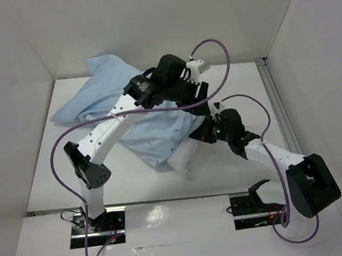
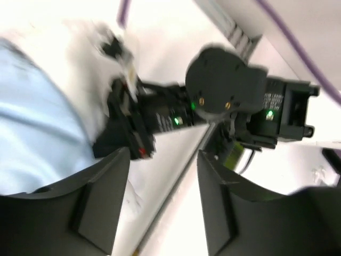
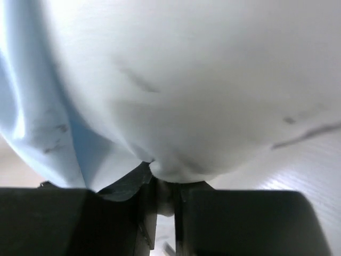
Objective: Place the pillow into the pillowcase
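Observation:
The light blue pillowcase (image 1: 104, 98) lies crumpled across the middle and far left of the table. The white pillow (image 1: 183, 157) sticks out of its near right end, mostly covered by the blue cloth. My right gripper (image 1: 201, 135) is shut on a pinch of the pillow's white edge; the wrist view shows the pillow (image 3: 202, 80) bulging above the gripper (image 3: 164, 194), with pillowcase cloth (image 3: 32, 106) to its left. My left gripper (image 1: 201, 95) is open and empty, raised above the right gripper; its wrist view (image 2: 162, 208) looks down on the right arm (image 2: 224, 90) and blue cloth (image 2: 37, 133).
White walls enclose the table on the left, back and right. A metal rail (image 1: 278, 108) runs along the right side. Purple cables (image 1: 225, 56) loop above both arms. The two wrists are close together near the table's middle.

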Robot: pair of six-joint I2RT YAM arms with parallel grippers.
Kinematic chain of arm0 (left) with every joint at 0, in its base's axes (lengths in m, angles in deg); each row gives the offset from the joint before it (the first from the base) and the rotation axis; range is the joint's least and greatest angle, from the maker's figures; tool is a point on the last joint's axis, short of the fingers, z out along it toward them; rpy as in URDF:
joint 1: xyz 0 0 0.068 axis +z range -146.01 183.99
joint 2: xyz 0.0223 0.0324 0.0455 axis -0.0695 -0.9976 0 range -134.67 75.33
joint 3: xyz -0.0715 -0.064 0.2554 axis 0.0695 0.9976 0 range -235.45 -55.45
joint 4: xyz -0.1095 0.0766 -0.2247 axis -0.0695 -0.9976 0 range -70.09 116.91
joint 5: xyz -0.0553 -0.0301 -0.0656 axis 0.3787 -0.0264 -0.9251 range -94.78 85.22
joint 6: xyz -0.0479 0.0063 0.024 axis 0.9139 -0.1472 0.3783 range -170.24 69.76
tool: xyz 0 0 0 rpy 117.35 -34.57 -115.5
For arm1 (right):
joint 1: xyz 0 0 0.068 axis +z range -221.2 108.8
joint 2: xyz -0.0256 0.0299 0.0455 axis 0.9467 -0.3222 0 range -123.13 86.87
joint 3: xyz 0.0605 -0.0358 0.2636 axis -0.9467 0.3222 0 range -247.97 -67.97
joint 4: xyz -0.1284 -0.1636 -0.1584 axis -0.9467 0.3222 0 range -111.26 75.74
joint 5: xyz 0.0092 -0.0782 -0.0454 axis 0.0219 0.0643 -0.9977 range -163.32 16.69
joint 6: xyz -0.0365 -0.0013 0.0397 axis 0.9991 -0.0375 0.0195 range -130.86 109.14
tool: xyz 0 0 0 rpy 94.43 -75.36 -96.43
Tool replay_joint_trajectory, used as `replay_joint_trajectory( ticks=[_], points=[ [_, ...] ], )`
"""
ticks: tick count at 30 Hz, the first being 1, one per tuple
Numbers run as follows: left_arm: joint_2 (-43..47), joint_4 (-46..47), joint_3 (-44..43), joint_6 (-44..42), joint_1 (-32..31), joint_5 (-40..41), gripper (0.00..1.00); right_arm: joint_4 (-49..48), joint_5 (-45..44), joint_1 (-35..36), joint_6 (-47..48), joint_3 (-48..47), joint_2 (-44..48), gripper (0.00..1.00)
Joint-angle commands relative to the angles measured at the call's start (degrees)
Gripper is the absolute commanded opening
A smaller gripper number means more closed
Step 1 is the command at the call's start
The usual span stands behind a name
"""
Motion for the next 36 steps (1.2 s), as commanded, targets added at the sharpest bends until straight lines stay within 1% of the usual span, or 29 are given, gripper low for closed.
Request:
replay_joint_trajectory(
  ticks=[1, 2, 3, 4, 5, 6, 7, 8, 10, 11, 14, 15, 17, 18, 19, 20, 21, 22, 23, 24, 25, 27, 28, 30, 31, 33, 34, 35, 36],
  points=[
    [-1.0, -4.7, -4.8, -3.7, 1.5, 6.2, 0.60, 6.3, -2.4, 1.1, 3.4, 2.1, 3.1, 0.20],
    [-1.7, -3.0, -4.9, -2.9, 2.1, 6.2, 0.58, 7.2, -2.4, 1.1, 4.0, 2.1, 3.7, 0.24],
    [-2.2, -2.1, -5.4, -2.3, 2.8, 6.2, 0.60, 8.5, -2.4, 1.1, 4.5, 2.1, 3.7, 0.31],
    [-3.5, -1.3, -5.4, -1.6, 3.5, 7.1, 0.65, 10.1, -3.4, 1.1, 5.1, 1.2, 3.7, 0.41],
    [-4.4, 0.0, -5.4, -0.9, 4.3, 7.7, 0.70, 13.9, -4.2, 1.1, 6.4, 0.0, 4.9, 0.62],
    [-5.6, 0.0, -6.1, -0.3, 4.3, 8.6, 0.73, 16.0, -5.4, 1.1, 7.0, -0.8, 5.7, 0.71],
    [-6.7, 0.0, -6.1, -0.3, 4.3, 9.7, 0.75, 18.4, -8.7, 1.1, 7.1, -1.6, 6.6, 0.79],
    [-8.7, 0.0, -7.0, -0.3, 3.7, 12.3, 0.75, 23.1, -10.3, 1.1, 7.8, -2.4, 9.0, 0.88],
    [-8.7, -1.2, -7.1, 0.8, 2.8, 16.9, 0.71, 27.2, -14.3, 0.6, 8.5, -5.0, 11.9, 0.93],
    [-7.6, -1.2, -4.5, 0.8, 2.0, 18.2, 0.67, 30.7, -15.3, -0.5, 9.1, -6.7, 14.5, 0.96],
    [-2.5, 1.1, 1.3, 1.5, 0.7, 23.6, 0.66, 35.9, -17.4, -3.0, 9.8, -9.1, 18.4, 0.98],
    [1.4, 2.8, 6.3, 1.5, 0.1, 23.6, 0.68, 36.4, -18.0, -3.7, 9.8, -10.3, 19.1, 0.98],
    [2.8, 7.1, 9.5, 0.4, -0.4, 24.2, 0.74, 36.9, -18.0, -5.1, 8.5, -10.8, 19.7, 0.94],
    [2.8, 7.1, 7.1, 0.4, -0.4, 24.2, 0.81, 36.0, -18.0, -6.5, 7.5, -11.5, 20.6, 0.91],
    [-1.0, 5.8, 4.1, -0.4, -0.4, 24.2, 0.82, 34.9, -18.0, -7.1, 6.3, -11.5, 20.6, 0.86],
    [-3.1, 4.1, 0.6, -0.4, -0.4, 24.8, 0.82, 33.7, -18.0, -7.8, 5.0, -11.5, 20.6, 0.76],
    [-5.1, -0.2, -5.3, -0.4, -1.1, 27.3, 0.81, 30.2, -17.3, -9.2, 2.0, -11.5, 20.6, 0.71],
    [-6.6, -2.5, -7.2, -0.4, -1.6, 29.3, 0.79, 27.9, -16.0, -10.0, 0.7, -10.9, 19.8, 0.68],
    [-7.3, -4.3, -7.7, 0.5, -1.6, 31.7, 0.74, 25.4, -14.2, -10.9, -0.6, -10.9, 18.9, 0.68],
    [-5.3, -5.4, -6.5, 2.7, -3.0, 36.9, 0.72, 23.2, -9.4, -11.8, -3.0, -10.9, 15.8, 0.68],
    [-2.8, -5.4, 0.2, 4.0, -3.0, 39.4, 0.70, 19.7, -6.7, -13.5, -3.9, -10.9, 14.0, 0.68],
    [4.0, -4.8, 9.5, 6.5, -3.8, 44.1, 0.66, 17.3, -0.2, -14.0, -4.5, -10.9, 10.7, 0.76],
    [11.7, -3.9, 19.0, 9.3, -3.8, 44.8, 0.66, 16.5, 1.3, -14.0, -3.4, -10.9, 8.8, 0.81],
    [19.3, -3.9, 28.1, 12.5, -3.8, 45.9, 0.63, 16.5, 3.3, -13.3, -1.0, -10.4, 8.8, 0.88],
    [26.7, -3.4, 37.2, 15.5, -3.8, 45.9, 0.60, 17.8, 3.9, -12.2, 2.1, -10.4, 8.8, 0.91],
    [33.2, 0.1, 46.8, 17.6, -4.5, 44.6, 0.46, 19.3, 4.7, -10.8, 5.3, -8.2, 10.4, 0.99],
    [36.1, 1.2, 50.9, 19.7, -5.6, 42.6, 0.41, 20.4, 4.7, -10.1, 7.2, -8.2, 11.7, 1.00],
    [40.6, 2.3, 57.8, 21.2, -6.2, 42.6, 0.39, 23.8, 4.7, -9.6, 7.9, -7.6, 11.7, 1.00],
    [42.6, 4.0, 60.9, 21.9, -6.9, 41.8, 0.43, 25.6, 4.7, -9.6, 8.6, -7.6, 11.7, 1.00]
  ],
)
